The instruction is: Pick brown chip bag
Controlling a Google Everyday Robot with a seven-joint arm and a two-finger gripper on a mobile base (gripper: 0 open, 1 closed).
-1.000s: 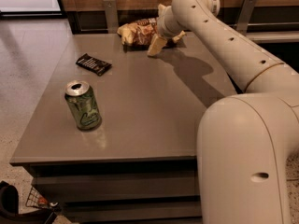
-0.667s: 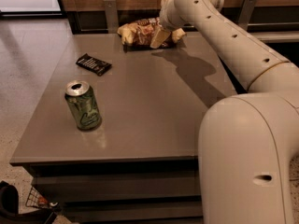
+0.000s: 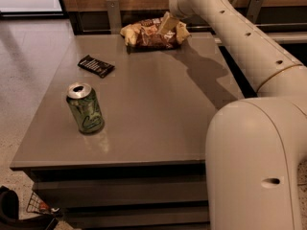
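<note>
- At the lower right of the frame, closest to us, is the big white arm (image 3: 254, 166). It bends up and reaches to the top middle of the frame.
- The table (image 3: 158, 123) fills most of the middle. It is flat and gray-brown.
- A green can (image 3: 85, 108) stands upright at the left of the frame, on the near part of the table. It is well apart from the bag.
- A little farther back, at the upper left, a small flat black bar (image 3: 96, 65) lies on the table. This is not the thing to pick.
- The bag (image 3: 148, 35) lies at the far edge of the table, at the top middle of the frame. It is brown in the middle and pale yellow at the ends, and it looks puffy and crinkly.
- The gripper (image 3: 168, 24) is at the right part of the bag, right on it or just above it. I cannot tell which.
- The gripper is open and has not closed on the bag.
- What looks done: the arm has reached the bag, and it is at the right thing, not the can or the bar.
- What looks left: the bag seems to sit on the table, so I think it needs a firm grab and then a lift.
- The bag is soft, so it may slip or squash when grabbed.
</note>
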